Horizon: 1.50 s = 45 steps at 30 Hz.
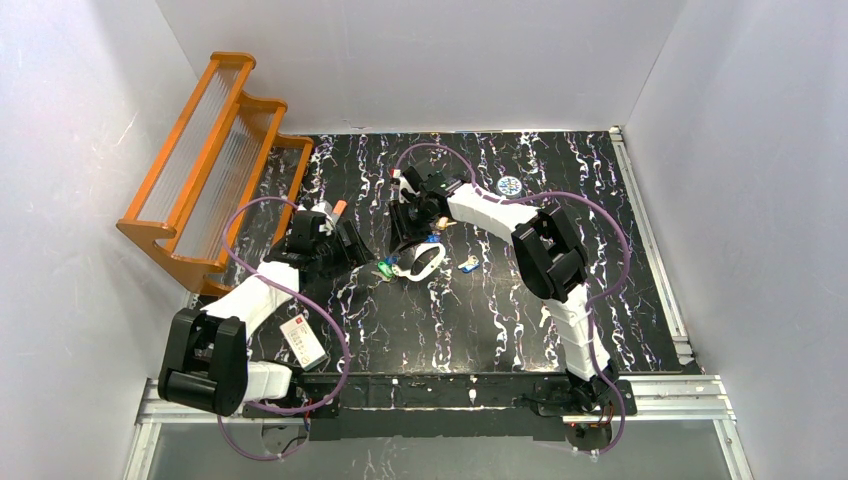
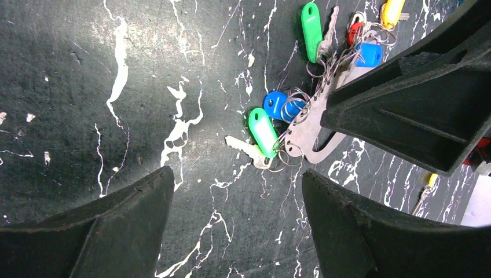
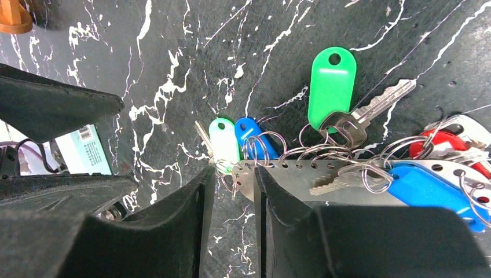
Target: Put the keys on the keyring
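Note:
The keyring [image 1: 437, 258] lies mid-table as a pale flat band with holes along its edge [image 3: 324, 179]. Several keys hang on it by wire rings: a large green one [image 3: 331, 87], small green [image 3: 224, 142], blue [image 3: 250, 132], another blue [image 3: 431, 188] and red [image 3: 443, 142]. A yellow one [image 2: 392, 11] shows in the left wrist view. One blue-headed key [image 1: 468, 264] lies loose to the right. My right gripper [image 3: 234, 171] sits over the band's end with its jaws a narrow gap apart, and the band runs under one finger. My left gripper [image 2: 237, 172] is open and empty, just short of the small green key [image 2: 263, 132].
An orange rack [image 1: 215, 165] stands at the back left. An orange-tipped white tube [image 1: 335, 208] is fixed to my left wrist. A small blue tin [image 1: 509, 185] sits at the back. A white card [image 1: 303, 340] lies near the left arm's base. My right gripper's fingers [image 2: 405, 98] fill the left wrist view's right side.

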Each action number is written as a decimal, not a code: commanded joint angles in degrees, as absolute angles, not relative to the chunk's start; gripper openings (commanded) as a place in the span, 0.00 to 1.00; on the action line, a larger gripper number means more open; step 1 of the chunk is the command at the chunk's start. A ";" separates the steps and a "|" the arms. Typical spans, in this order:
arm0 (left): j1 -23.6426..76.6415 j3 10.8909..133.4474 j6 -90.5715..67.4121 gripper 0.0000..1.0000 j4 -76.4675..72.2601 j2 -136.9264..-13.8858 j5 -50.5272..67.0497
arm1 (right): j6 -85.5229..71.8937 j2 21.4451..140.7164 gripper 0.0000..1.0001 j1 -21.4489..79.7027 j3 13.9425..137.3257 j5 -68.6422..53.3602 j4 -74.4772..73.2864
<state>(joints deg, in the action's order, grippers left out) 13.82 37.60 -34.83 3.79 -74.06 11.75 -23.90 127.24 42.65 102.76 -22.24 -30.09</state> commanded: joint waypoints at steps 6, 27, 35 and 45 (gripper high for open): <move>13.52 39.40 -33.75 0.79 5.93 -73.49 10.45 | -24.52 128.03 0.37 42.73 104.93 -23.01 -30.13; 13.51 39.81 -32.98 0.78 7.27 -73.92 10.21 | -25.11 130.46 0.32 42.72 105.62 -24.38 -30.04; 13.54 39.56 -32.87 0.79 7.41 -73.65 10.07 | -24.84 129.26 0.26 42.97 105.63 -23.36 -30.13; 13.50 39.24 -32.72 0.79 7.29 -73.48 10.10 | -24.39 128.77 0.23 43.71 105.93 -21.84 -30.41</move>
